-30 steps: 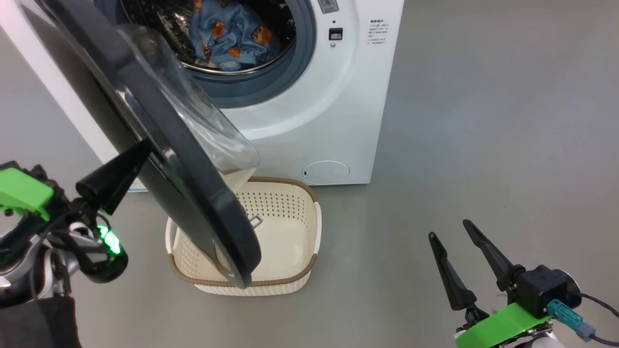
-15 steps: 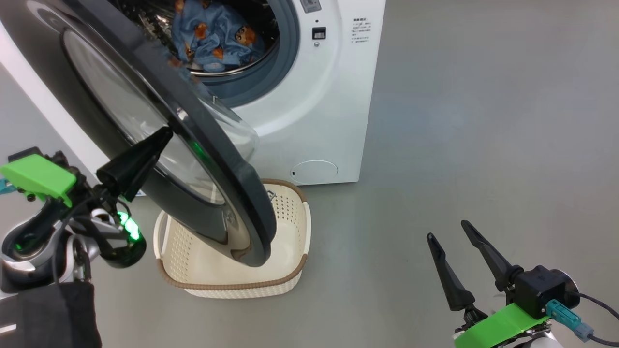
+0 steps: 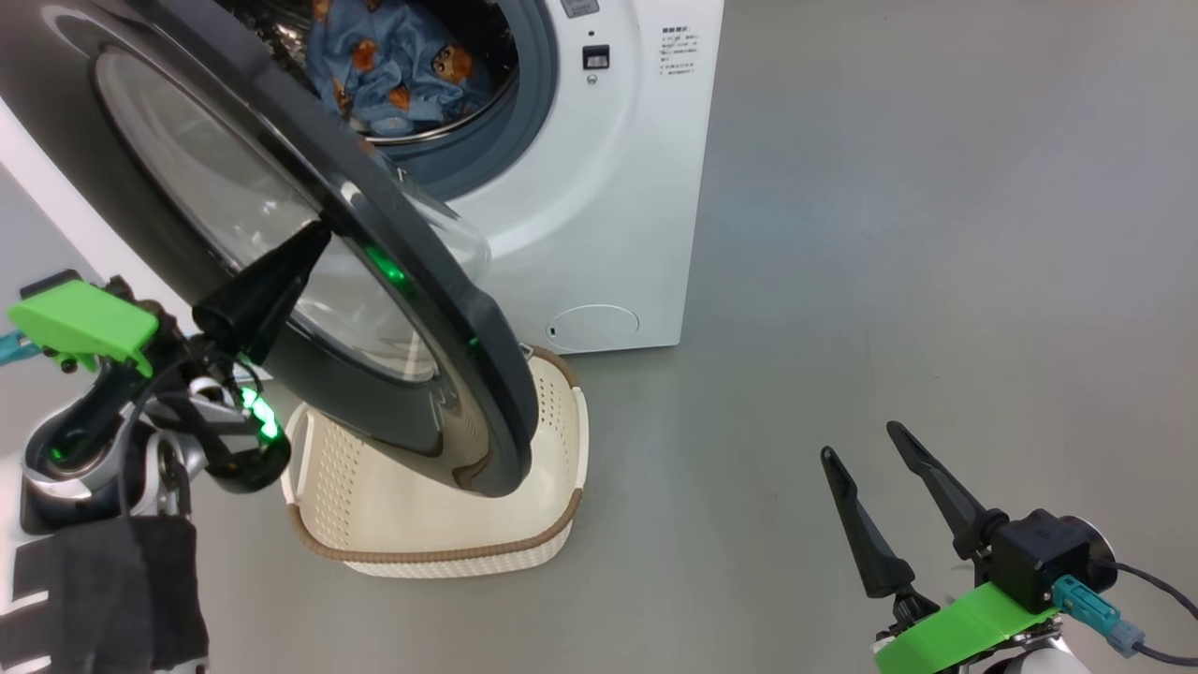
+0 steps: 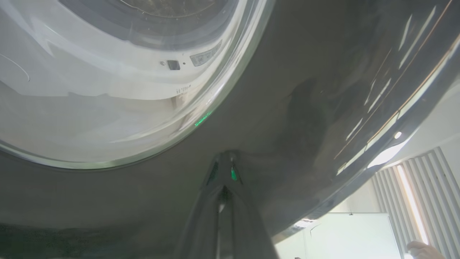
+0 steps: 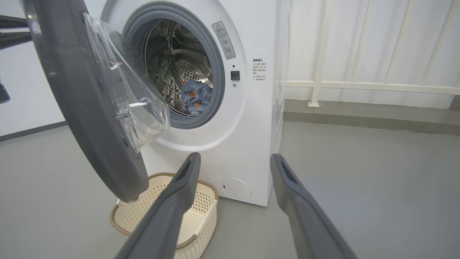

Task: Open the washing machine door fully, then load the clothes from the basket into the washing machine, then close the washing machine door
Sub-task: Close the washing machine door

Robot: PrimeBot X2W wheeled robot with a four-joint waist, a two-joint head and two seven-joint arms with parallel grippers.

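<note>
The left gripper [image 3: 304, 253], fingers pinched together on nothing, is pressing its tip against the outer black face of the door [image 3: 487, 374], which is hanging half-open in front of the washing machine [image 3: 599, 215] and over the basket [image 3: 430, 554], so it looks like a push to close it. The blue printed clothes [image 3: 393, 65] are lying inside the machine's drum, and what shows of the basket at the machine's foot is holding no garment, so loading seems done. The right gripper [image 3: 861, 442] is hovering well to the right of the machine, fingers spread wide and empty, probably to leave the door's swing free.
</note>
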